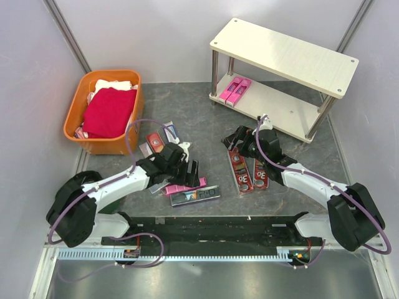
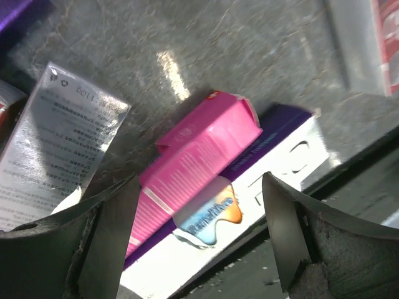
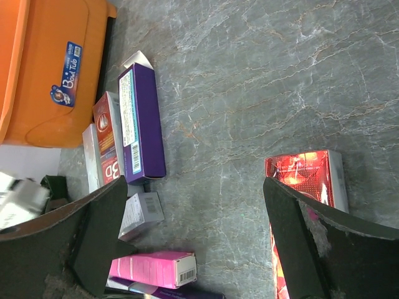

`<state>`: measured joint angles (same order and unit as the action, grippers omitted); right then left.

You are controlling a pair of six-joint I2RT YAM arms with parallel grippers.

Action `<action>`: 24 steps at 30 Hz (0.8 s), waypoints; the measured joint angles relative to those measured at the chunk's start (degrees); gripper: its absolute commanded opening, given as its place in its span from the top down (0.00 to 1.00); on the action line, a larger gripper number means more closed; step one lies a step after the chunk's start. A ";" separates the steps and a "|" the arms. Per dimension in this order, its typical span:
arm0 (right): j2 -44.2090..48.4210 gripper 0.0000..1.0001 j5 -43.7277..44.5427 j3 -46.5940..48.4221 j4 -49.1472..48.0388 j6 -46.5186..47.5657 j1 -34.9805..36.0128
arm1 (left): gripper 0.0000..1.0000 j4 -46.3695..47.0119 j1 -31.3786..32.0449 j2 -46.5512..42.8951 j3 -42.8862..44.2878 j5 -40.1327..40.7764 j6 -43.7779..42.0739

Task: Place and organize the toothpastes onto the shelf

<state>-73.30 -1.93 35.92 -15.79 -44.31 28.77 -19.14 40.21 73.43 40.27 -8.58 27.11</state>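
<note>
The setting was a robotics laboratory test cell. Plain pale panel walls (image 1: 156,37) on bare metal struts (image 1: 68,34) enclosed a grey stone-patterned table (image 1: 187,106). Two robot arms, left arm (image 1: 115,182) and right arm (image 1: 312,182), were bolted to a black base rail (image 1: 212,224) at the near edge. A slotted cable duct (image 1: 187,252) and exposed purple cables (image 1: 127,140) ran alongside. The shelf (image 1: 287,53), toothpaste cartons (image 1: 244,171) and an orange basket (image 1: 78,112) were set out on the table itself.
</note>
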 measured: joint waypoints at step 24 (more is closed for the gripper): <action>1.36 0.02 -0.15 -0.70 0.07 0.02 0.00 | 0.55 9.94 8.15 15.54 4.59 6.12 1.11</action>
<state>-71.94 -2.09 35.22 -15.73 -44.29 28.77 -9.19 48.36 88.97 44.86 -2.46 28.23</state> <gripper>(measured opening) 0.982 0.526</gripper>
